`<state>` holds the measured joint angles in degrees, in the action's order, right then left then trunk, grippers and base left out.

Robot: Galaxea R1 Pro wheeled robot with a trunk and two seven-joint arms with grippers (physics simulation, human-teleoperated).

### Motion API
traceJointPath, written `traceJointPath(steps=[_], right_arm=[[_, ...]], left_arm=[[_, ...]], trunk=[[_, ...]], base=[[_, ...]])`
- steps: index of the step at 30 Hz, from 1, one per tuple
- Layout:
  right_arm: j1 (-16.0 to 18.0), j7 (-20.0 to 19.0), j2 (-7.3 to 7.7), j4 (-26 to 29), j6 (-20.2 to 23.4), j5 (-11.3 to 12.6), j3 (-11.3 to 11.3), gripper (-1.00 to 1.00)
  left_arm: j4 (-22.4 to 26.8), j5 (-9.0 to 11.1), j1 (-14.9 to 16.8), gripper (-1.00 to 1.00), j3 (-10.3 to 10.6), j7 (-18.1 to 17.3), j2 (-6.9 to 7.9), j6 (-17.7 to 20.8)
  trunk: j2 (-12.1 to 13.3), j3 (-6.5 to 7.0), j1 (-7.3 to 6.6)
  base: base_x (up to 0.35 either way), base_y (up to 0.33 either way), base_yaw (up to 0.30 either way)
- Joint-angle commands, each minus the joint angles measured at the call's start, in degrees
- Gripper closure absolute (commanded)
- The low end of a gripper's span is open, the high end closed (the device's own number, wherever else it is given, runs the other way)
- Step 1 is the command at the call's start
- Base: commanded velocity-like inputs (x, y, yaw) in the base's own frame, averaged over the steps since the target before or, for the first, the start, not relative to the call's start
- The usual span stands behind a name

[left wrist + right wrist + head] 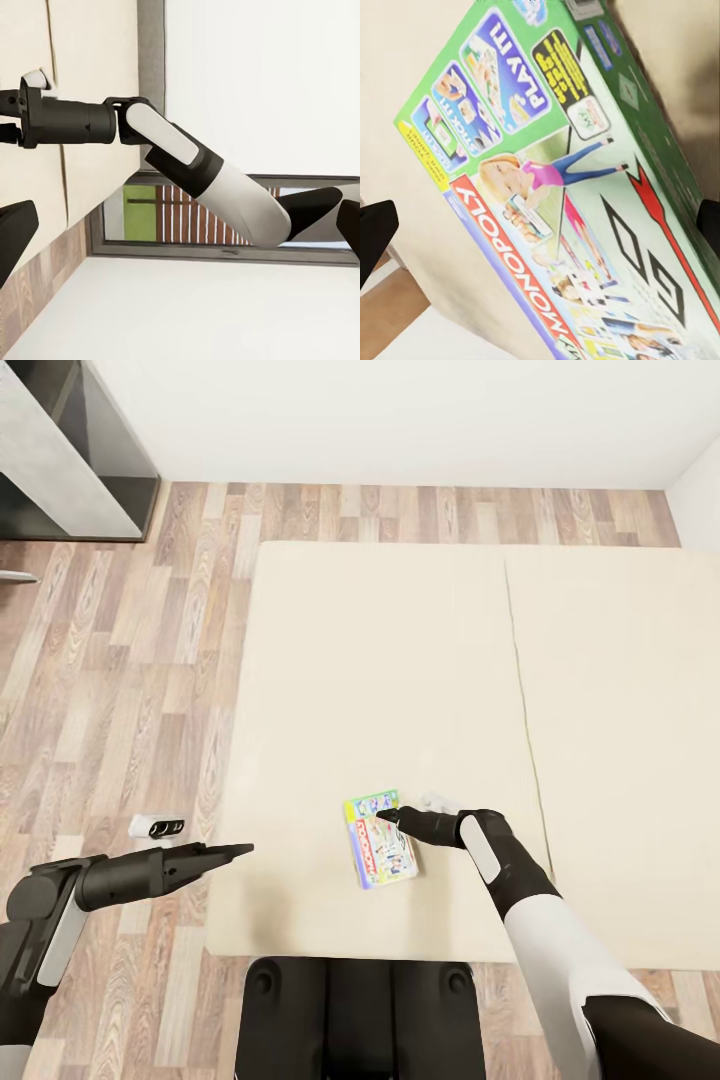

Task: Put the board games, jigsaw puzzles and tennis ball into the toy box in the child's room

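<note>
The right gripper [385, 818] hovers over the top end of the green-white-red board game [379, 838], jaws spread wide. The game lies flat near the bed's [400, 660] front edge. The left gripper [240, 850], off the bed's left edge, is open.

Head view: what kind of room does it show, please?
Probably a bedroom: a wide bed with a plain beige mattress stands on a wood-plank floor by a white wall, and a Monopoly board game lies on it.
</note>
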<state>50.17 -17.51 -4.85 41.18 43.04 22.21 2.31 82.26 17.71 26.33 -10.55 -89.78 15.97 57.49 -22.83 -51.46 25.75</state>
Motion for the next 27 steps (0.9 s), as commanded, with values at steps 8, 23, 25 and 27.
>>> traceJointPath(steps=[8, 23, 25, 27], right_arm=[[0.0, -0.2, -0.07, 0.0, 0.3, -0.1, 0.2, -1.00], [0.0, -0.2, -0.07, 0.0, 0.3, -0.1, 0.2, -1.00], [0.0, -0.2, -0.07, 0.0, 0.3, -0.1, 0.2, -1.00], [0.0, -0.2, -0.07, 0.0, 0.3, -0.1, 0.2, -1.00]], left_arm=[[0.0, 0.0, 0.0, -1.00, 0.0, -0.2, 0.02, 0.6], [0.0, 0.0, 0.0, -1.00, 0.0, -0.2, 0.02, 0.6], [0.0, 0.0, 0.0, -1.00, 0.0, -0.2, 0.02, 0.6], [0.0, 0.0, 0.0, -1.00, 0.0, -0.2, 0.02, 0.6]], trunk=[[-0.1, -0.06, 0.03], [-0.1, -0.06, 0.03], [-0.1, -0.06, 0.03], [-0.1, -0.06, 0.03]], base=[[0.000, 0.106, 0.000], [0.000, 0.106, 0.000], [0.000, 0.106, 0.000], [0.000, 0.106, 0.000]])
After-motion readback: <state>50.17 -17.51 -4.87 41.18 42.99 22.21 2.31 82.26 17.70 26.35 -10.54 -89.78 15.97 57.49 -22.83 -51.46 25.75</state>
